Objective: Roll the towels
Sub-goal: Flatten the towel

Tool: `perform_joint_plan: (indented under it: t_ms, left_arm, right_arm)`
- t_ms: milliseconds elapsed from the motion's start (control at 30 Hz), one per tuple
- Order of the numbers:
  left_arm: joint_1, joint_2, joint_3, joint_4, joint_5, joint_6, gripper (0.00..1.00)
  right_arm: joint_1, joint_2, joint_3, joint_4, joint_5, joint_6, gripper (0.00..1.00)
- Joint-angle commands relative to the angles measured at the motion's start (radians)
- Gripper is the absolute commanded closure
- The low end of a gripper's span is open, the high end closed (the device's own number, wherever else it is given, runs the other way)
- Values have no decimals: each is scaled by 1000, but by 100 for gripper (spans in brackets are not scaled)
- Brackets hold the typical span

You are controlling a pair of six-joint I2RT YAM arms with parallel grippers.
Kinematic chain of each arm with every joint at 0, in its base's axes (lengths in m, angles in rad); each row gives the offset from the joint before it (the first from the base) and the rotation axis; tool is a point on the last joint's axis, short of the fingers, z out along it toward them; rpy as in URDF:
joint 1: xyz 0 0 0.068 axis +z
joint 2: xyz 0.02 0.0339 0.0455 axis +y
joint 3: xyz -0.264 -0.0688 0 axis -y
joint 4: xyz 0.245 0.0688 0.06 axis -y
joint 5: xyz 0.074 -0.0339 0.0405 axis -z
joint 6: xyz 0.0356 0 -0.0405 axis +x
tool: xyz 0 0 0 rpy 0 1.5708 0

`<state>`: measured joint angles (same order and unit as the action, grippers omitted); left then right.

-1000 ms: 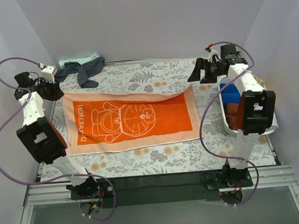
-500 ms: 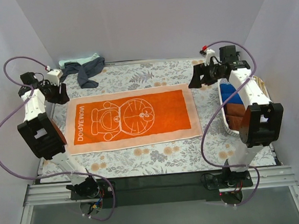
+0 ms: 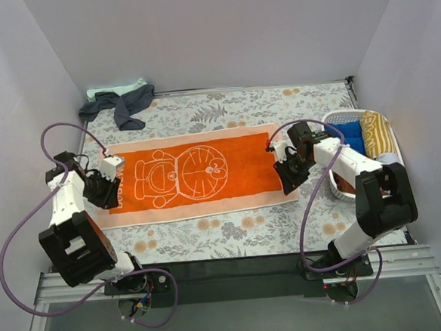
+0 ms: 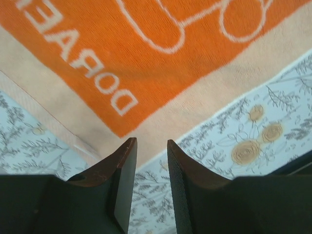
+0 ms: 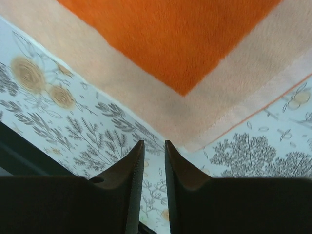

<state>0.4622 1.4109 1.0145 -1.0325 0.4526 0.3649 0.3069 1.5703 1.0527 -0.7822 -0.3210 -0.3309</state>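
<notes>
Covering nearly the whole tabletop, the floral table covering (image 3: 233, 233) lay flat, and the orange towel (image 3: 198, 174) was spread open across its middle, white lettering at its left end in the top view. At the right edge stood the white oval basket (image 3: 395, 147), holding a blue towel (image 3: 349, 135) and a yellow-striped towel (image 3: 375, 130); the right arm crossed in front of its left wall. In the upper left corner a dark navy towel (image 3: 122, 106) lay crumpled, partly over a mint green towel (image 3: 113, 90), well apart from the orange one. The left gripper (image 4: 151, 144) hung over the towel's lower left corner, its jaws parted by only a narrow gap with nothing between them. The right gripper (image 5: 153, 144) hung over the lower right corner, its jaws likewise barely apart and gripping nothing.
</notes>
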Motion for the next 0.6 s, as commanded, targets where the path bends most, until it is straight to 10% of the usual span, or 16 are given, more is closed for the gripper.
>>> perform_joint_plan:
  t_ms: [0, 567]
  left_arm:
    - [3, -101, -34, -40, -104, 60, 71]
    - [35, -21, -139, 106, -265, -9, 77]
  right_arm:
    - [5, -81, -51, -25, 138, -25, 76]
    - [17, -20, -56, 58, 140, 24, 77]
